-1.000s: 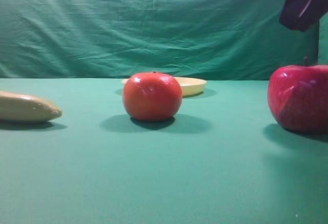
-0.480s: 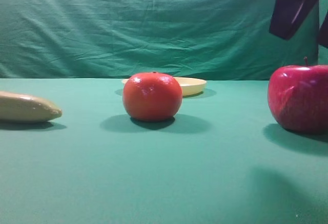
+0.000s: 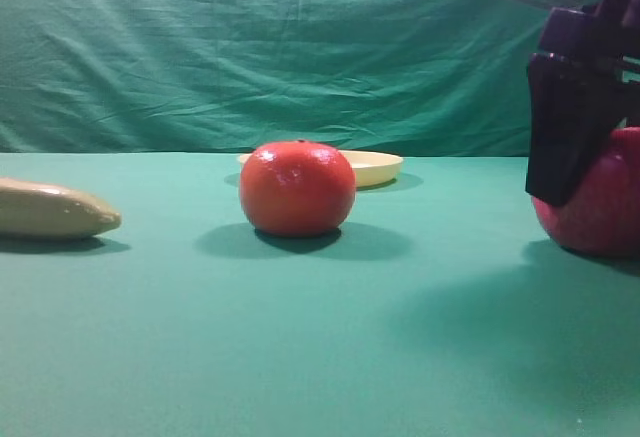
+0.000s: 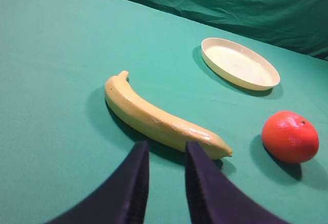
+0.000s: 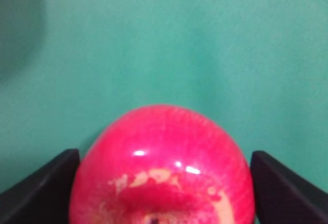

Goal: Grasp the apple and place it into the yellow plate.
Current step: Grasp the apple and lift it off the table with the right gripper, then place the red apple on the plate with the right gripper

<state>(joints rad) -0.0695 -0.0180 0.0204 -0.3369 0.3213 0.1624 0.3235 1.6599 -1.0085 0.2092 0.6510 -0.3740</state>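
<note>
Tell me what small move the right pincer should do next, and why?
Probably lift the apple with the right pincer. Its two fingers stand on either side of the apple, with no gaps showing, and the apple sits on the table, far from the yellow plate.

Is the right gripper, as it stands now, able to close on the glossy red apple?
Probably yes. The right gripper is closed on the glossy red apple, with one dark finger on each side of it and no gaps between. Nothing else stands near the apple on the green cloth.
</note>
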